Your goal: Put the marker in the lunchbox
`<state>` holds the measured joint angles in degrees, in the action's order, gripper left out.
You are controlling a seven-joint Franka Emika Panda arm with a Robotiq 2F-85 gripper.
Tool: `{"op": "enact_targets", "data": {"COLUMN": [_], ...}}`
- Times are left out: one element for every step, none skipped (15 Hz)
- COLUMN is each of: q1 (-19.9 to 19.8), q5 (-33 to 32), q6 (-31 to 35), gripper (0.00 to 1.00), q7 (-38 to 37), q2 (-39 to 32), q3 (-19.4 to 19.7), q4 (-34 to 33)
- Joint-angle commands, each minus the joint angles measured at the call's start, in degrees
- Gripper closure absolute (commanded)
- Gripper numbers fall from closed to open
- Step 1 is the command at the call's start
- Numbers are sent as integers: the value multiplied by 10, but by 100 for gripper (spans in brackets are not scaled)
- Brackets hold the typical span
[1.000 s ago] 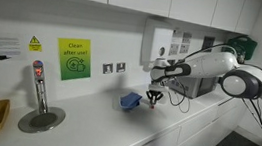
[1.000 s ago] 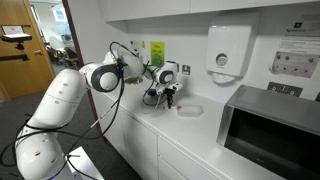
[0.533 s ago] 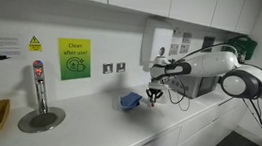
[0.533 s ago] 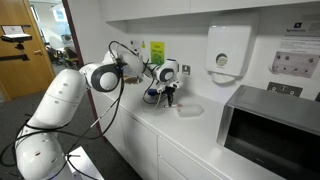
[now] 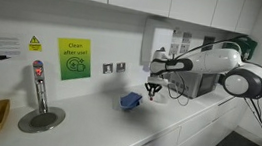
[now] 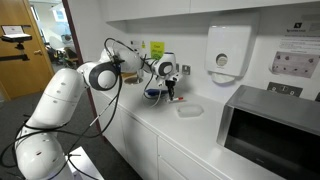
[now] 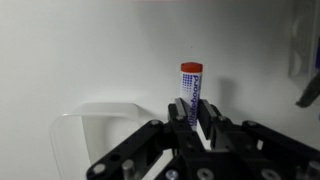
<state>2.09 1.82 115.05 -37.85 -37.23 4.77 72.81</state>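
Marker [image 7: 189,90], red-capped and level, is pinched between the fingers of the gripper [image 7: 190,118] in the wrist view. In an exterior view it hangs just beside and higher than the clear lunchbox [image 5: 131,101], above the white counter [image 5: 85,120].

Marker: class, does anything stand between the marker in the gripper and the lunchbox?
Nothing visible does. The gripper holds the marker above the counter, just beside the lunchbox. In both exterior views no object shows in the gap between them.
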Motion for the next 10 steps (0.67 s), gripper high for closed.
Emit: {"op": "enact_targets", "data": {"q1": [6, 5, 4, 2, 1, -3, -6, -10, -14, -19], "q5": [-9, -8, -9, -10, -10, -7, -6, -4, -4, -3], "q6": [-14, -18, -21, -20, -24, -31, -41, -58, -74, -87], "gripper": [95, 95, 95, 95, 95, 95, 95, 95, 95, 95], "q7": [15, 18, 20, 25, 28, 34, 39, 46, 52, 59], "q2": [44, 53, 65, 76, 86, 96, 104, 112, 120, 128], "q3": [5, 5, 5, 6, 7, 7, 8, 9, 11, 13], "q4": [15, 18, 23, 30, 33, 38, 41, 44, 48, 51]}}
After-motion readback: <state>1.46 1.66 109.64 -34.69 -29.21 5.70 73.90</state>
